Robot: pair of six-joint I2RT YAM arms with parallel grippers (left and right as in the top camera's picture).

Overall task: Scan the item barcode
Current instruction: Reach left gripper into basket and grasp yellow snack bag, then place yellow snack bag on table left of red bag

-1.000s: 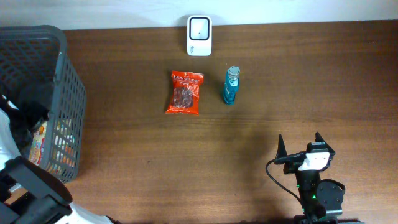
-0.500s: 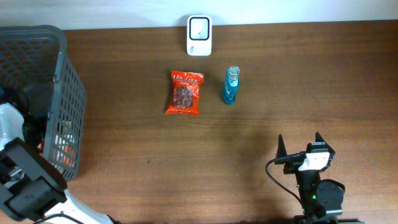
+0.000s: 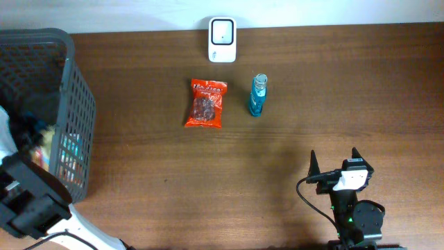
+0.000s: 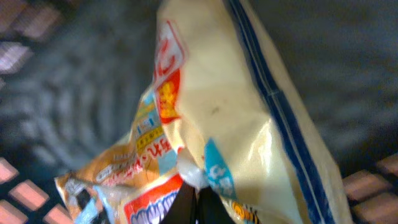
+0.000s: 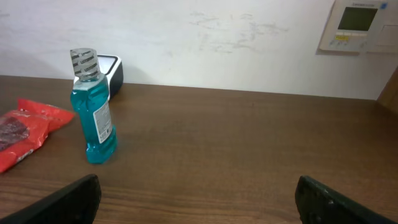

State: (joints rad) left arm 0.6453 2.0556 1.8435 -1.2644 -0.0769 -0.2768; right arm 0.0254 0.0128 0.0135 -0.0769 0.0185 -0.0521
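Observation:
Filling the left wrist view is a cream and yellow snack bag (image 4: pixel 249 124) with a blue stripe, lying inside the grey basket (image 4: pixel 74 93). My left gripper (image 4: pixel 198 204) is shut, its two dark fingers pinching the bag's crinkled film at the lower edge. From overhead the left arm (image 3: pixel 31 201) reaches down into the basket (image 3: pixel 73 90), and its fingers are hidden there. The white scanner (image 3: pixel 223 39) stands at the table's far edge. My right gripper (image 3: pixel 334 164) rests open near the front right, holding nothing, its fingers (image 5: pixel 62 199) spread wide.
A red snack packet (image 3: pixel 206 103) and a blue mouthwash bottle (image 3: pixel 257 96) lie in front of the scanner; the bottle (image 5: pixel 93 112) also shows in the right wrist view. The rest of the basket looks empty. A wall panel (image 5: pixel 360 25) hangs behind.
My left gripper has gone from open to shut on the snack bag in the basket, and the left arm has shifted slightly. The right arm has not moved.

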